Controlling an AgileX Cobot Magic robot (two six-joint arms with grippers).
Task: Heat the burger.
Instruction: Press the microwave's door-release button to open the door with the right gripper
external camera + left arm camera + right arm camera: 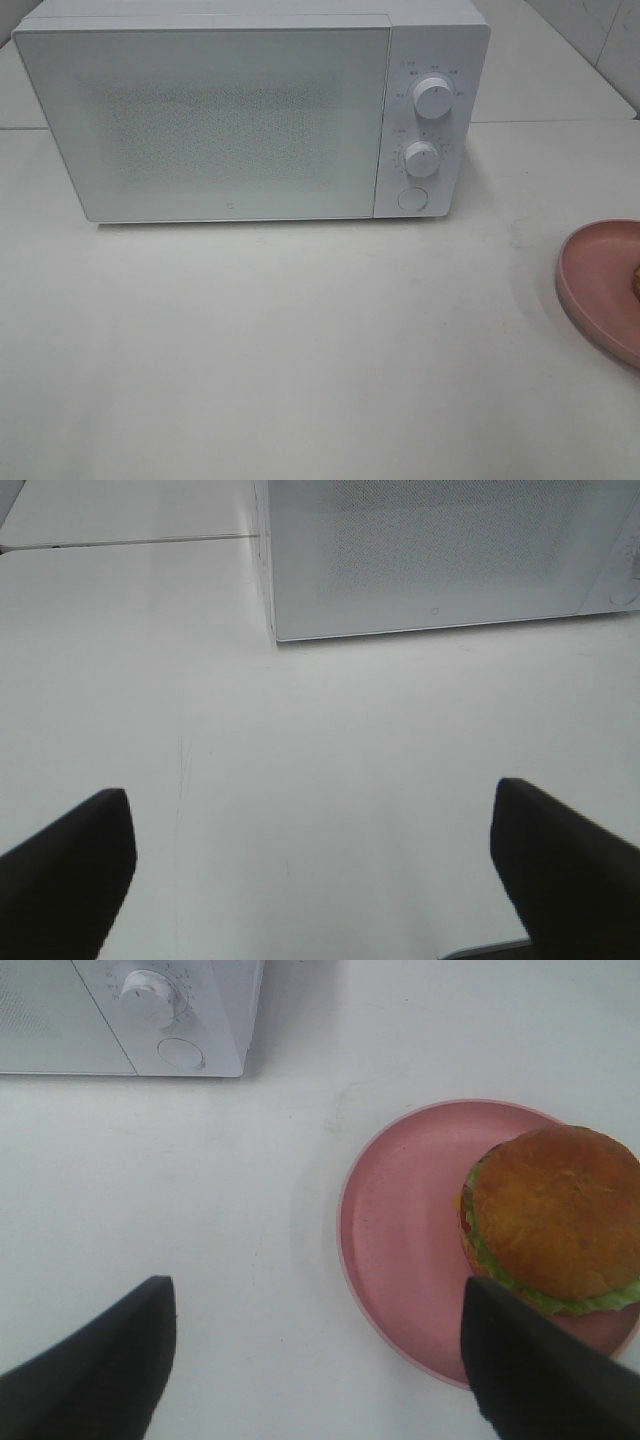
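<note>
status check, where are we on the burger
Left gripper, right gripper: jaws open, nothing held. Burger sitting on pink plate, right of microwave. Microwave door shut, blocks loading.

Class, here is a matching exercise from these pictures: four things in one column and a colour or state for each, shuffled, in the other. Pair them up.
1 microwave door
2 burger
3 plate
4 left gripper

A pink
B open, holding nothing
C shut
D golden-brown on top

Pairs: 1-C, 2-D, 3-A, 4-B
</note>
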